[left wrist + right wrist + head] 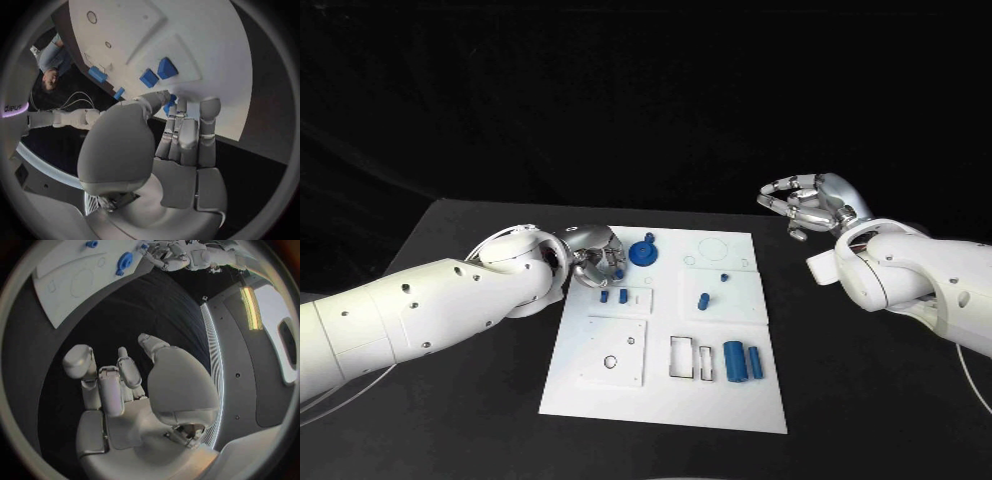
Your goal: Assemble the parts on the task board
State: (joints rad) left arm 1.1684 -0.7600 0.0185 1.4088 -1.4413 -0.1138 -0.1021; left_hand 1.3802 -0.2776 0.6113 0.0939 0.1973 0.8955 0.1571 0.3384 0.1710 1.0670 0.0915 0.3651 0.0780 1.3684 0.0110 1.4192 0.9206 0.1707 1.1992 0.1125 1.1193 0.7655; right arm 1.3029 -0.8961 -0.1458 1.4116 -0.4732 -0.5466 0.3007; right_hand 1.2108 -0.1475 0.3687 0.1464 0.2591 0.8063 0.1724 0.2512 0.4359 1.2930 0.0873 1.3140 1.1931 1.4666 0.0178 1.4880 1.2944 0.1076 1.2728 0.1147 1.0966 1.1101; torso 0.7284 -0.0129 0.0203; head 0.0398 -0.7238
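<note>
The white task board [661, 400] lies in the middle of the table. My left hand [593, 255] hovers over its far left corner and is part open, with a small blue part [170, 101] just below its fingers. A round blue disc [643, 252] lies just beside that hand. Two small blue blocks [606, 296] sit close in front of it, and they also appear in the left wrist view [167, 67]. Two small blue pegs [704, 298] lie mid-board, and two blue cylinders [733, 360] stand near the right edge. My right hand [808, 205] is raised off the board's far right corner, fingers curled in, holding nothing.
Black table surrounds the board on all sides. Rectangular and round recesses [681, 357] are cut into the board's plates. From the right wrist view, the board [62, 285], the blue disc [124, 262] and my left hand [169, 252] lie well ahead of the right hand.
</note>
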